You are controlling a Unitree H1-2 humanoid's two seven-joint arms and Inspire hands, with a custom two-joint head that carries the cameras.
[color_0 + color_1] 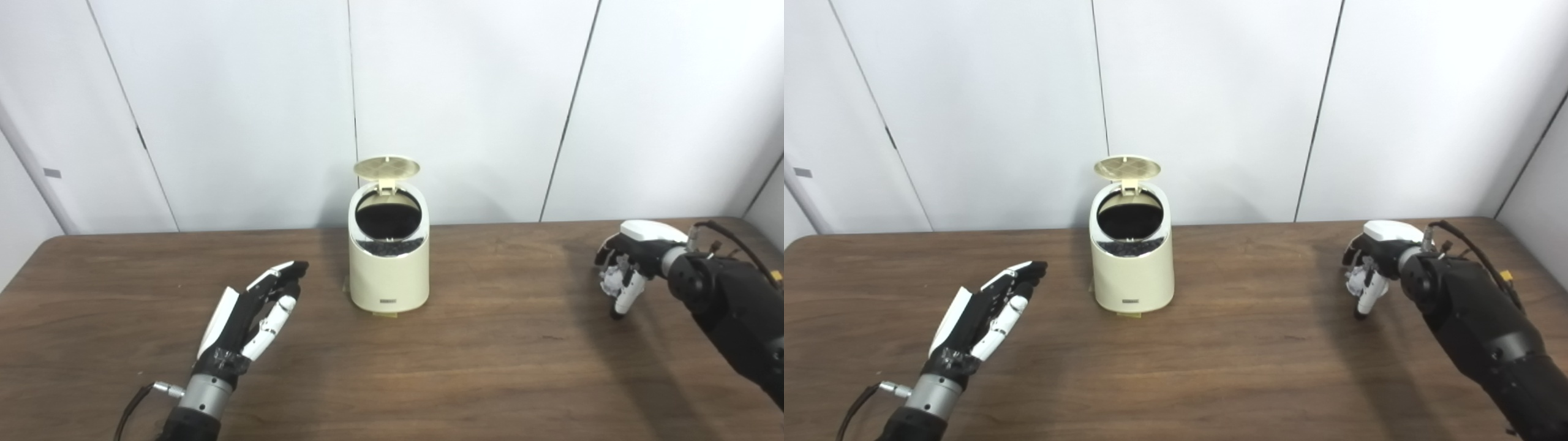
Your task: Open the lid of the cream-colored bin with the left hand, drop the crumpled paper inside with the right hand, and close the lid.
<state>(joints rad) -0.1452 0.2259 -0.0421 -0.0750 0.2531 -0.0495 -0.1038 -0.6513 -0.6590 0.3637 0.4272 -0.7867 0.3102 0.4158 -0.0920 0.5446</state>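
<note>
The cream-colored bin [388, 269] stands at the table's middle, its round lid [386, 167] tipped up and back so the dark inside shows. My left hand [257, 312] lies low to the bin's left, fingers stretched out and holding nothing. At the far right, my right hand [628, 263] hovers just above the table with its fingers curled down around a white crumpled paper [611, 283], which shows between the fingers and thumb.
The brown wooden table [478, 367] runs back to a white panelled wall [465, 92]. A small tan piece [386, 313] sticks out under the bin's front.
</note>
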